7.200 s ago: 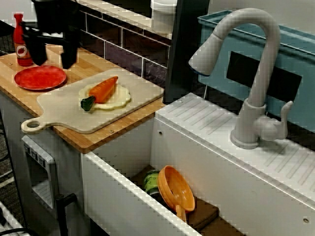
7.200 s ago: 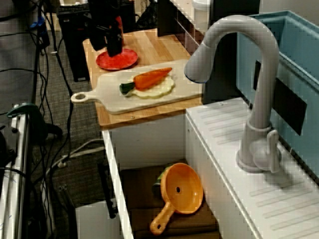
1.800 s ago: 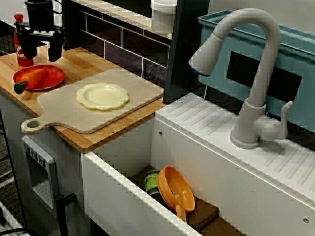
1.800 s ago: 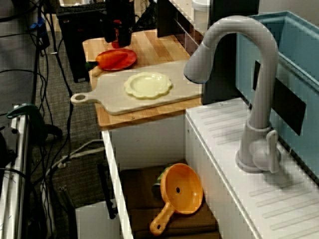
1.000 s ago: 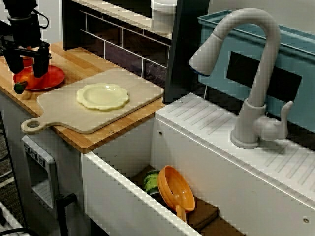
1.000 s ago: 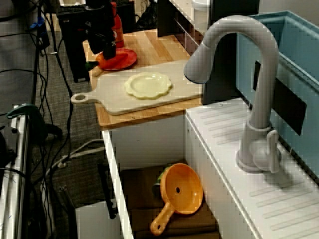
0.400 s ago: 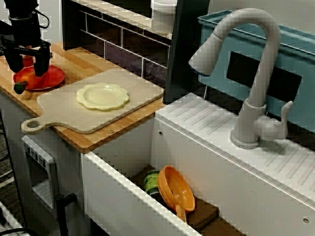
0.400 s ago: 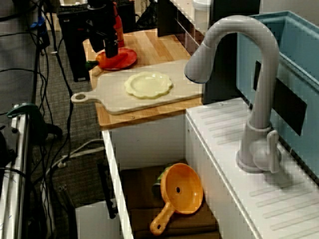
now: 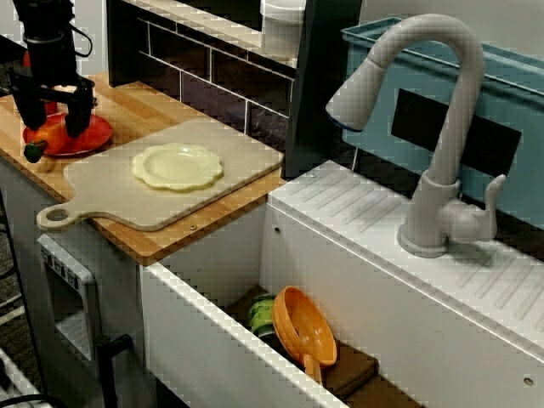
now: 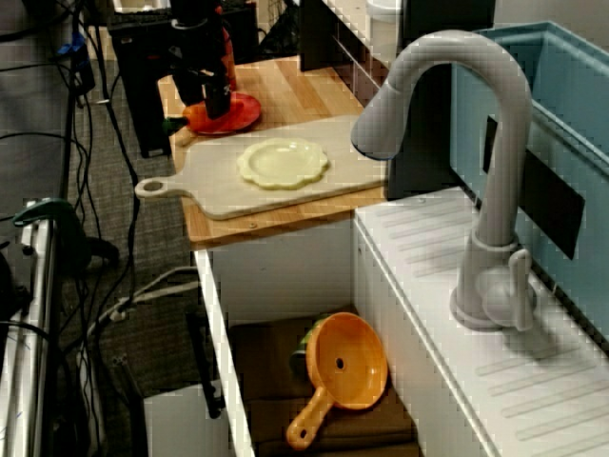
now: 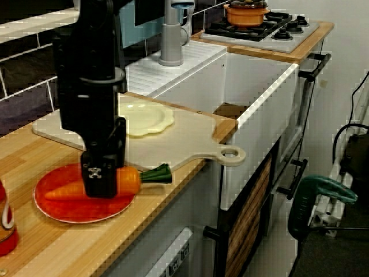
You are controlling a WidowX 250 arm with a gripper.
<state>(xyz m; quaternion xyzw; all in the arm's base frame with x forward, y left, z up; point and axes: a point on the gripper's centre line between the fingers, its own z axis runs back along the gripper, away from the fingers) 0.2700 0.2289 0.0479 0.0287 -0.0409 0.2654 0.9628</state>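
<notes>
A butcher-block counter (image 9: 161, 106) ran across the upper left of the side view, backed by a wall of dark glossy tiles (image 9: 212, 85). A white farmhouse sink (image 9: 357, 255) and a grey faucet (image 9: 459, 127) filled the right. In the view down the counter, grey carpet (image 10: 157, 238) covered the left, and in the view from the counter's end a stove (image 11: 271, 36) stood at the upper right.
</notes>
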